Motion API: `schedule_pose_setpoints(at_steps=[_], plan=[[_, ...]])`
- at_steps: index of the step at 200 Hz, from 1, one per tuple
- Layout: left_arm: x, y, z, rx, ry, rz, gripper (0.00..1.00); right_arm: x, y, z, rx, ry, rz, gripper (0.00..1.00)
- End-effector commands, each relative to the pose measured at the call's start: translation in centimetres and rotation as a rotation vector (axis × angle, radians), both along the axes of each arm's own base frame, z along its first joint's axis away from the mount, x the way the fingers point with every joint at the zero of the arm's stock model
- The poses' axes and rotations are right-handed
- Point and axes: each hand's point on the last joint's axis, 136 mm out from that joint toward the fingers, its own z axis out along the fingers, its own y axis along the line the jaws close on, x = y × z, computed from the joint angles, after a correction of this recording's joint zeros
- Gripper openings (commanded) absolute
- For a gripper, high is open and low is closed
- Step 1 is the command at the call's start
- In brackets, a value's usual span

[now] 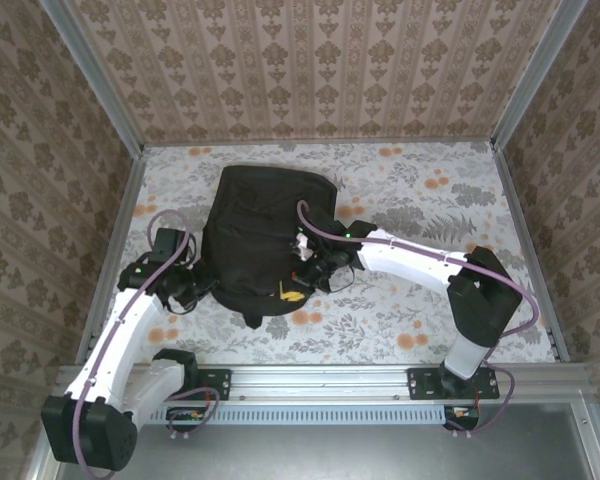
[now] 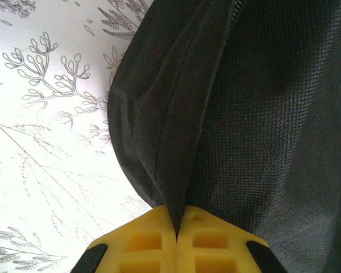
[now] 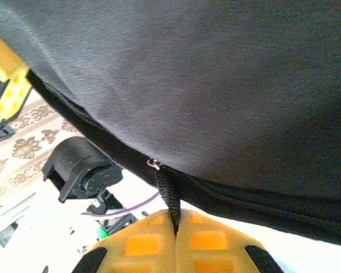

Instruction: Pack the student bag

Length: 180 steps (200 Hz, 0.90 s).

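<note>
1. Patterned wallpaper walls (image 1: 310, 60) close in a floral-printed surface (image 1: 430, 320) on its left, far and right sides.
2. The left end effector (image 2: 176, 227) is clenched. Its yellow fingers (image 2: 148, 239) are pressed together on a raised ridge of black fabric at the left near edge of the student bag (image 2: 261, 114).
3. The right end effector (image 3: 176, 224) is also clenched, gripping a narrow black woven pull tab (image 3: 167, 196). The tab hangs from a small metal ring on the bag's zipper line.
4. From above, the student bag (image 1: 255, 230) lies flat on the surface, a little left of centre. Its rounded end points near and its squarer end points far.
5. The left end effector (image 1: 202, 290) touches the bag's left near side, and the right end effector (image 1: 298, 285) sits over its near right part.
6. Each white arm reaches in from its base at the near edge, the right one stretching leftward across the surface, with a purple cable looping along each.
</note>
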Motion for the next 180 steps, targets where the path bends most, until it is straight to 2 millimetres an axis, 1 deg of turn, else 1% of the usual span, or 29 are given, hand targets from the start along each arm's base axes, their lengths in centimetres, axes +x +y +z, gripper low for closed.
schedule_pose_setpoints(at_steps=[1,19,48,74,87,106,121,129,154,170,180], plan=[[1.0,1.1,0.5,0.075,-0.049,-0.012,0.00,-0.1,-2.3,0.6,-0.073,-0.042,0.020,0.00],[1.2,1.1,0.5,0.081,-0.055,-0.025,0.00,0.1,-3.2,0.8,-0.111,-0.079,0.046,0.00],[1.5,1.0,0.6,0.094,-0.058,-0.046,0.00,1.0,-5.4,0.6,-0.203,-0.143,0.073,0.00],[1.9,0.8,0.6,0.098,-0.062,-0.069,0.00,1.7,-6.3,0.9,-0.227,-0.199,0.084,0.00],[2.3,0.5,0.7,0.098,-0.066,-0.088,0.00,1.8,-6.1,1.0,-0.209,-0.203,0.089,0.00],[3.4,-0.2,0.9,0.108,-0.071,-0.128,0.00,1.4,-4.9,1.4,-0.148,-0.186,0.083,0.00],[4.6,-0.9,1.1,0.123,-0.066,-0.162,0.00,1.0,-3.6,2.0,-0.087,-0.188,0.081,0.00],[5.3,-1.2,1.1,0.139,-0.064,-0.184,0.05,0.8,-3.2,2.2,-0.074,-0.190,0.079,0.00],[7.1,-1.8,1.4,0.173,-0.048,-0.204,0.16,-0.1,-1.8,2.6,-0.037,-0.181,0.092,0.00],[8.3,-1.9,1.5,0.204,-0.046,-0.211,0.30,-0.6,-1.0,2.9,-0.012,-0.179,0.096,0.00],[8.8,-1.7,1.4,0.217,-0.023,-0.202,0.38,-0.7,-0.5,2.9,0.000,-0.180,0.092,0.00]])
